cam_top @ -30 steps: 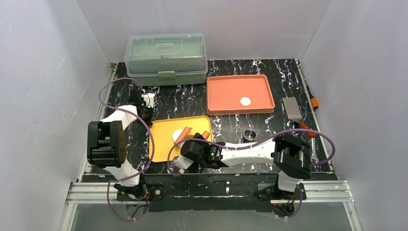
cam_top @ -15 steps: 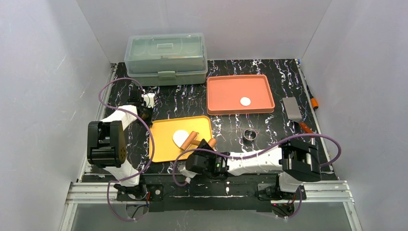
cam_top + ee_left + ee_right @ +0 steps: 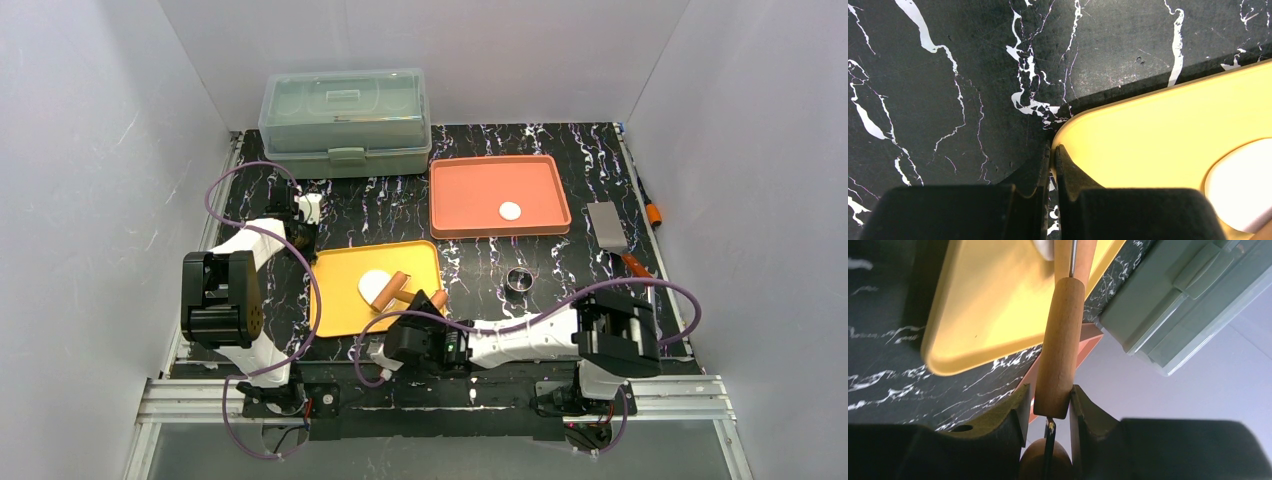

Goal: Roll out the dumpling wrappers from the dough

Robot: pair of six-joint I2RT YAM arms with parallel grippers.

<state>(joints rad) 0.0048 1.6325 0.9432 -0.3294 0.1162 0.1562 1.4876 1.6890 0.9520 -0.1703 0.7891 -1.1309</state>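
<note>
Over the last second the right hand point(image 3: 1048, 407) has drawn the wooden roller point(image 3: 398, 288) back toward the near right, off most of the dough point(image 3: 373, 283). The white sheet now shows on the yellow tray point(image 3: 335, 300), flattened but, I judge, due more passes. This hand is partly open and clamped on the roller's handle, whose long axis runs left to right, pointing at the dough. The dough lies about mid-tray; its own long axis I cannot tell, since the roller hides its right edge. The left hand point(image 3: 1053, 160), fully shut, rests its tips at the tray's far-left corner. One wrapper point(image 3: 510, 211) lies in the orange tray point(image 3: 470, 190)
</note>
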